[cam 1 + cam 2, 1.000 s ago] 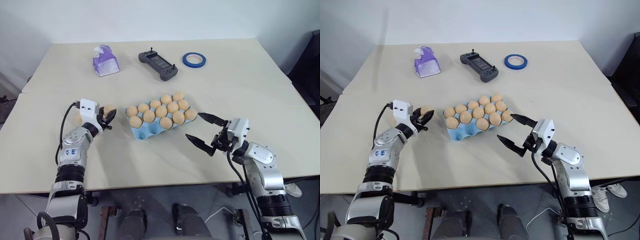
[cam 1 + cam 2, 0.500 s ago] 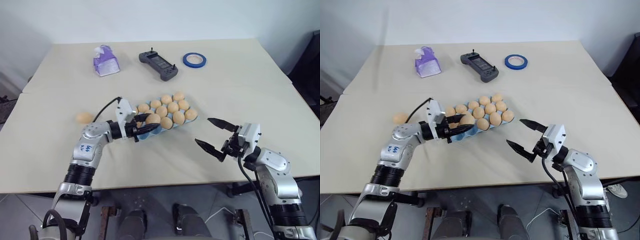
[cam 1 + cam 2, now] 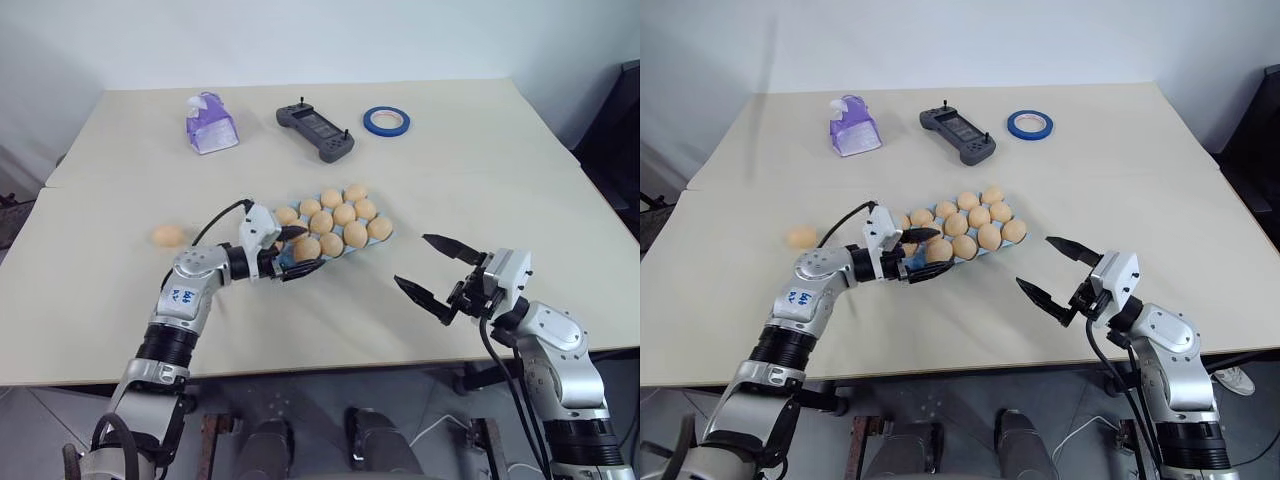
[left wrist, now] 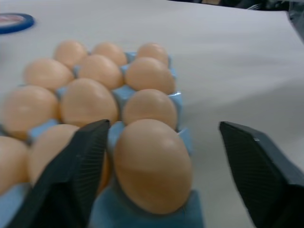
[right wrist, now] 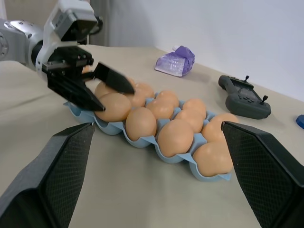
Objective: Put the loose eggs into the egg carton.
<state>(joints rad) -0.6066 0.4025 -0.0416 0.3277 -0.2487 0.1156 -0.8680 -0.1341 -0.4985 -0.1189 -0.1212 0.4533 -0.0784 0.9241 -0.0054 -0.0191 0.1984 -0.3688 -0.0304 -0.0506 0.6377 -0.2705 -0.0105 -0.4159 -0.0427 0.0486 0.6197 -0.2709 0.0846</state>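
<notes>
The light blue egg carton (image 5: 211,176) lies mid-table, nearly full of tan eggs. My left gripper (image 3: 303,251) is open at the carton's near left corner, one black finger on each side of an egg (image 4: 152,164) that rests in the front-row cup next to the corner cup (image 4: 142,216). The fingers (image 4: 71,175) do not touch that egg. One loose egg (image 3: 168,236) lies on the table, left of the carton. My right gripper (image 3: 432,268) hangs open and empty to the right of the carton, pointing toward it.
At the far side of the table stand a purple tissue pack (image 3: 211,122), a black handheld controller (image 3: 316,131) and a blue tape roll (image 3: 386,121). The table's front edge (image 3: 330,365) runs just below both arms.
My left gripper carried an egg rightward from beside the loose egg to the front-row cup next to the carton's corner cup, then opened. The right gripper drifted slightly right, still open.
</notes>
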